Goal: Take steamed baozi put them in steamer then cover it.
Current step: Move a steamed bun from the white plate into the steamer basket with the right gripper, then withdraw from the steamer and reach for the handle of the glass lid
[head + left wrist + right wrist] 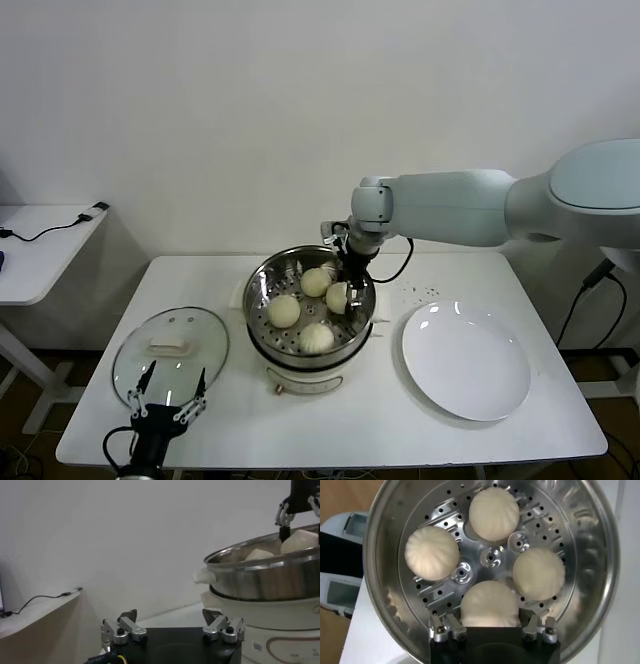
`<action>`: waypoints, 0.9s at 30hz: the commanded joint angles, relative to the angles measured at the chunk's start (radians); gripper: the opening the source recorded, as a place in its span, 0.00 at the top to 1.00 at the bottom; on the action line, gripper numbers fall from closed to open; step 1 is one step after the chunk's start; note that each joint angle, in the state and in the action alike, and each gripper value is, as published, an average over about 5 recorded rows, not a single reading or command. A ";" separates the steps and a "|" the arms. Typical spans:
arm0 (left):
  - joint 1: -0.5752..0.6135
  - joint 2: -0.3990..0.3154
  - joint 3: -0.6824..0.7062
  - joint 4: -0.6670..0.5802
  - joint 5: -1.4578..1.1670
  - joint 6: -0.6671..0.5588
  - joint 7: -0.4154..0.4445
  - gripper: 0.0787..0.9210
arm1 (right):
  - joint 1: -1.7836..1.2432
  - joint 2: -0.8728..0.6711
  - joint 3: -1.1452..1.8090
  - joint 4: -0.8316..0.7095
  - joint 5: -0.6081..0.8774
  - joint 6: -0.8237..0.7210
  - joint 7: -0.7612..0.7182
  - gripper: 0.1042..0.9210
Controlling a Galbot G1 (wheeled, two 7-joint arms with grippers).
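Observation:
The steamer (258, 290) stands mid-table, a shiny perforated basket (395, 525) on a cream pot base (280, 625). Several baozi lie inside it: three loose ones (494, 514) (431, 553) (538, 573) and a fourth (489, 605) on the basket's right side. My right gripper (347, 295) reaches down into the basket, and its open fingers (451, 626) stand on both sides of that fourth baozi (337, 297). The cover (170, 355), a glass lid with a cream handle, lies flat at the table's front left. My left gripper (168, 400) hovers open just in front of it, holding nothing (170, 617).
A flat white plate (465, 360) lies to the right of the steamer with nothing on it. A second white table (40, 250) with a black cable stands off to the left. A black cable hangs behind the steamer by my right arm.

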 commanded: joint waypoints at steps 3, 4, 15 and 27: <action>-0.003 0.003 0.002 0.002 -0.001 0.001 0.001 0.12 | -0.040 0.017 -0.009 -0.003 -0.011 -0.007 0.021 0.22; -0.003 0.003 0.002 0.002 -0.001 0.002 0.001 0.12 | -0.041 0.017 -0.007 -0.002 -0.012 -0.008 0.024 0.22; -0.002 0.007 0.001 -0.005 0.002 0.003 0.001 0.12 | 0.016 -0.019 0.016 0.002 -0.002 -0.001 -0.018 0.12; -0.003 0.008 0.004 -0.012 0.013 0.008 0.001 0.12 | 0.087 -0.233 0.115 0.065 0.058 0.105 -0.009 0.12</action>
